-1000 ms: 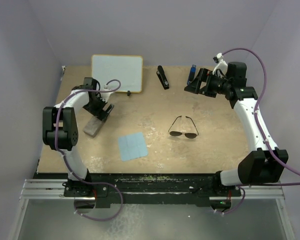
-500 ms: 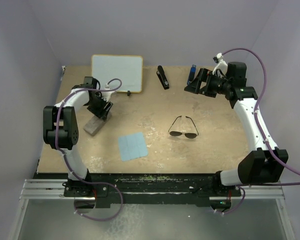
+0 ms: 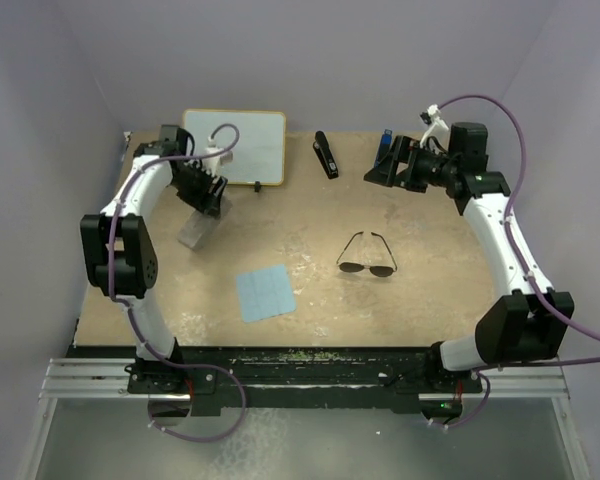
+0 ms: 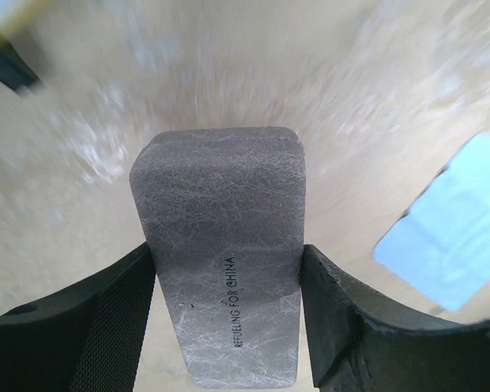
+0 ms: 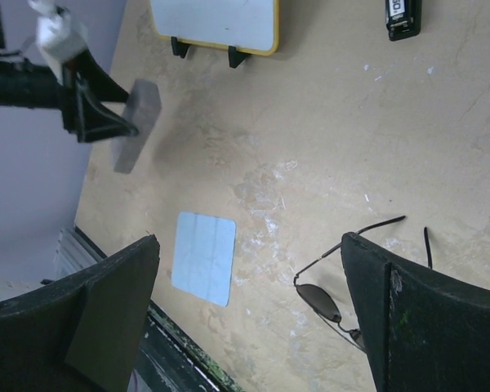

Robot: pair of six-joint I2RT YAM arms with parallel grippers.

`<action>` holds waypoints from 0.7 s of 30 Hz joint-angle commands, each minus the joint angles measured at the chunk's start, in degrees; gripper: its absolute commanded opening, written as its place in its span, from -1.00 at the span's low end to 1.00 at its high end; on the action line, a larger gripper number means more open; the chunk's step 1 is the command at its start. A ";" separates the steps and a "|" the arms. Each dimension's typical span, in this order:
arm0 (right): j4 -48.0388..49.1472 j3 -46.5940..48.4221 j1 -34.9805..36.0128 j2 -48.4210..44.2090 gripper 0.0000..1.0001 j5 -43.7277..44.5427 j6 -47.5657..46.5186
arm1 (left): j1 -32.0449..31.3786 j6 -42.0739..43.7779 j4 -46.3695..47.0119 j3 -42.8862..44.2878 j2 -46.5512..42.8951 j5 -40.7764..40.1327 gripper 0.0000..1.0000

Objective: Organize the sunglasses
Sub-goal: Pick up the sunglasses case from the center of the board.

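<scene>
Blue cloth (image 3: 265,293) lay nearest the bases | thin wire sunglasses (image 3: 367,257) sat in the middle of the table (image 3: 430,310), temples unfolded, untouched; likely light and fragile, best pinched at the bridge | left gripper (image 3: 204,195) clamped the grey case (image 3: 197,230), tilted | right gripper (image 3: 388,168) hung wide open, empty, farthest back.

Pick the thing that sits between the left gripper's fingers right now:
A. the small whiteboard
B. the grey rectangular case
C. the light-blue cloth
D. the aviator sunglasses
B: the left wrist view shows the grey case pressed between both fingers of the left gripper, while the sunglasses and the light-blue cloth lie apart from it, untouched.
</scene>
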 commanded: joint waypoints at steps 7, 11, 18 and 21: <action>5.06 7.63 12.37 3.45 0.88 3.04 -1.21 | 0.93 -16.30 -4.15 21.79 -11.70 30.67 -0.92; 16.96 4.91 14.43 -1.51 0.89 -2.36 1.90 | 5.73 -32.84 13.55 16.04 -18.33 46.01 -0.92; 45.44 -3.96 16.62 -6.72 0.92 -5.51 13.11 | 8.51 -83.89 71.20 -0.65 -26.05 57.43 -0.92; 46.23 -0.51 18.79 -2.40 0.93 -9.25 13.43 | 8.42 -88.30 74.09 -0.63 -26.12 58.34 -0.92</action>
